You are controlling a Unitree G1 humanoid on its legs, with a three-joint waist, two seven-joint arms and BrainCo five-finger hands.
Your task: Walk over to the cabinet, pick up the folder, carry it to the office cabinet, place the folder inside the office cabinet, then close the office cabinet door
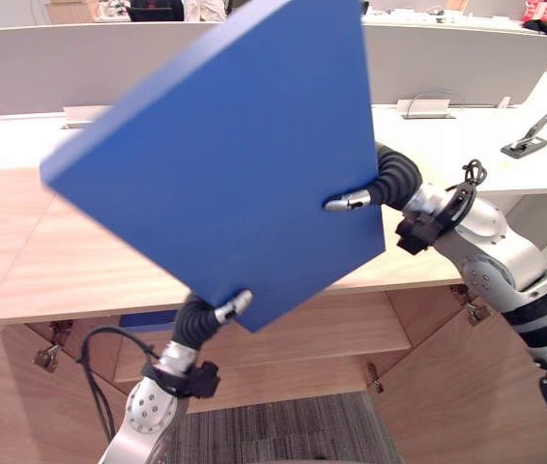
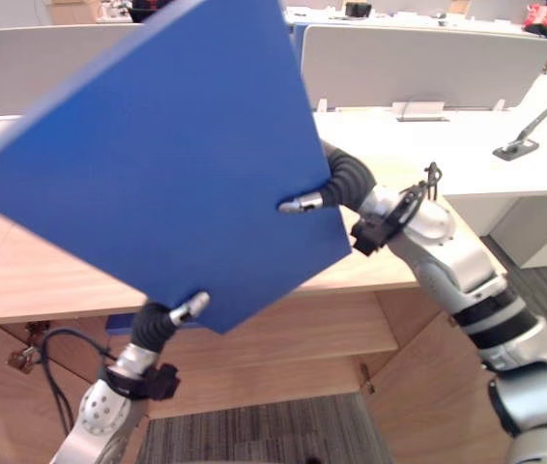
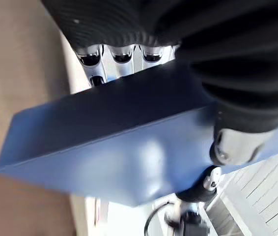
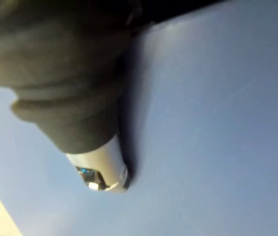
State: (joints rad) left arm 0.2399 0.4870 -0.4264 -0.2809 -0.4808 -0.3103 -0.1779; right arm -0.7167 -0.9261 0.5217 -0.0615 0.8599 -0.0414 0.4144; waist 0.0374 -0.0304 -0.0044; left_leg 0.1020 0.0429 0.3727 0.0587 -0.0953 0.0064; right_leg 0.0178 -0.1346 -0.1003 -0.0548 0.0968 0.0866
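Note:
A large blue folder is held up, tilted, above the wooden cabinet top. My left hand grips its lowest corner from below, thumb on the near face. In the left wrist view the fingers curl behind the folder and the thumb presses its front. My right hand clamps the folder's right edge, thumb lying on the near face. The right wrist view has that thumb flat against the blue cover. The fingers behind the folder are hidden in the eye views.
Below the cabinet top an open compartment with a wooden shelf shows, with opened doors at either side and something blue inside. Behind stands a white desk with grey partitions and a dark lever tool. Grey carpet lies below.

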